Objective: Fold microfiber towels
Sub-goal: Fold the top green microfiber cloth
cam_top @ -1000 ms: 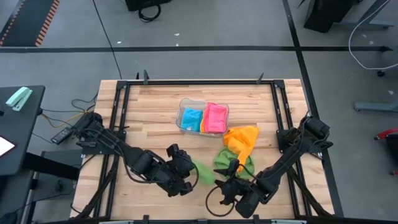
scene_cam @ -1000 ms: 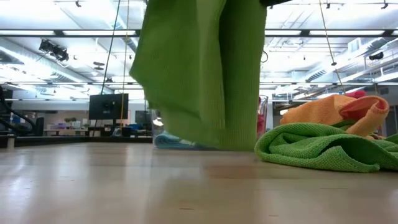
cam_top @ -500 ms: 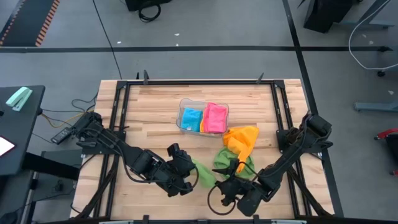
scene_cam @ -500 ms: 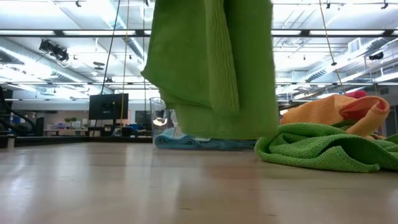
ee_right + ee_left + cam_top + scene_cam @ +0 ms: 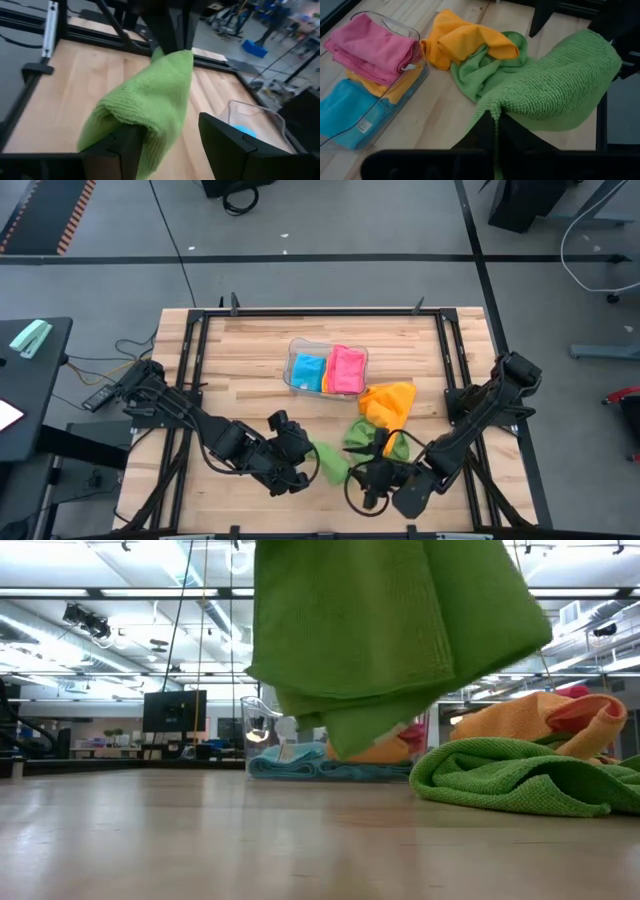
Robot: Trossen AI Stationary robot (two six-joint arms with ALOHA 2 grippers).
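High view: left gripper (image 5: 300,470) is raised well above the near table edge, fingers pinched together on one end of a green towel (image 5: 328,462). Right gripper (image 5: 372,480) is just beside it to the right, its forearm angled back toward the table's right edge. In the right wrist view its fingers (image 5: 227,145) stand apart; the green towel drapes over one finger, and I cannot tell whether it is gripped. The cloth spans between the two grippers, and the low view shows it hanging clear of the wood.

No brand is readable; a small white tag on the blue towel (image 5: 345,112) is illegible.

Behind the grippers, a second green towel (image 5: 380,438) lies crumpled on the table (image 5: 240,370), with an orange towel (image 5: 390,402) heaped partly over it. Farther back, the clear plastic tray (image 5: 296,386) holds the blue towel, a folded pink towel (image 5: 346,369) and an orange one under the pink.
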